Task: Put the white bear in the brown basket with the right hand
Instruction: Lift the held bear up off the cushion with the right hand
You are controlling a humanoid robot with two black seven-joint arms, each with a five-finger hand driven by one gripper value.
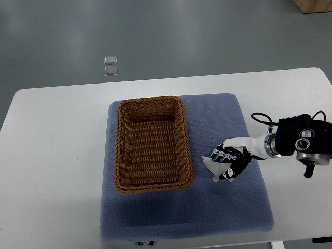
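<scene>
One robot arm is seen from steeply above, entering from the right edge of the picture over a white table (52, 155). Nearest the camera, the front edge of a blue padded mat (218, 207) is laid across the table, and a small dark label is seen at its near rim. Slightly farther in, on the right half of the mat, the right hand (229, 163) is shown with its black and white fingers (220, 154) curled around a white bear (217, 168). Only part of the bear is visible, a pale shape poking out below and to the left of the fingers; whether it is touching the mat cannot be told. The bear is held just beside the right wall of a brown basket (151, 145), outside it. The basket is a rectangular woven one, set on the left half of the mat, with nothing seen inside. Behind the hand, a white wrist and a black housing with round lenses are seen. Beyond the table, on the grey floor, two small pale squares (110, 66) are lying. The left arm is out of view.
</scene>
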